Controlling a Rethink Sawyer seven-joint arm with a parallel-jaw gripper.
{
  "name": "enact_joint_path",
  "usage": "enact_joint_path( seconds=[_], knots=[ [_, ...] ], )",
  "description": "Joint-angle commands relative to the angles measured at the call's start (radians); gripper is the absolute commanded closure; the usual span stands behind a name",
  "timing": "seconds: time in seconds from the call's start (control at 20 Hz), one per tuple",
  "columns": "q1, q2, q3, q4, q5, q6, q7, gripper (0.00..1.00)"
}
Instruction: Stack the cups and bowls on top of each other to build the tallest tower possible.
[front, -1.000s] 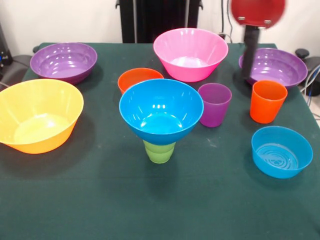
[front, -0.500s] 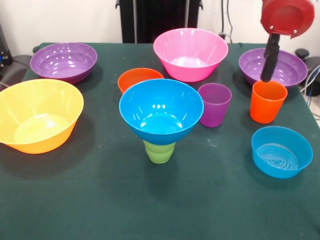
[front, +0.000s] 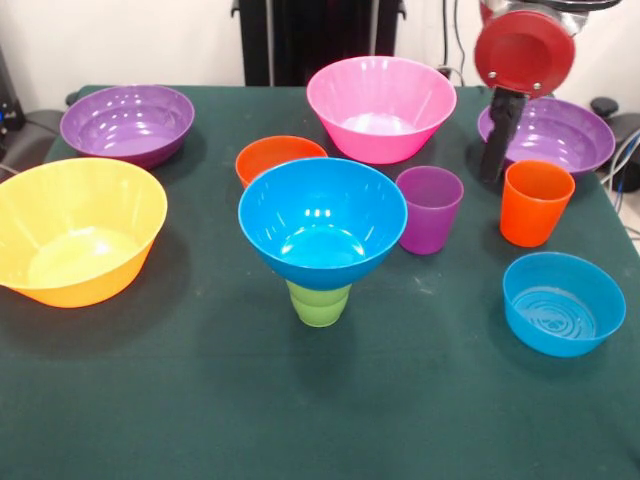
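One claw (front: 494, 165) hangs at the upper right of the frame, under a red round arm end; I cannot tell how its grip stands. Its dark tip sits just left of the orange cup (front: 536, 203), before the right purple bowl (front: 555, 132). Left of these stands the purple cup (front: 430, 208). At the centre the blue bowl (front: 322, 222) rests on the green cup (front: 320, 303), with a small orange bowl (front: 275, 155) behind.
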Motion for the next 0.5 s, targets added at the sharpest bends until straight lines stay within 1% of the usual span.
enact_joint_path(
  seconds=[0.05, 0.1, 0.25, 0.3, 0.4, 0.5],
  knots=[
    [0.008, 0.035, -0.054, 0.107, -0.007, -0.098, 0.228, 0.0],
    [0.004, 0.039, -0.051, 0.125, 0.009, -0.138, 0.263, 0.0],
    [0.0, 0.051, -0.051, 0.151, 0.045, -0.194, 0.332, 0.0],
    [-0.003, 0.05, -0.055, 0.168, 0.064, -0.213, 0.369, 0.0],
    [-0.001, 0.044, -0.068, 0.189, 0.092, -0.231, 0.409, 0.0],
    [-0.002, 0.048, -0.068, 0.202, 0.108, -0.259, 0.422, 0.0]
  ],
)
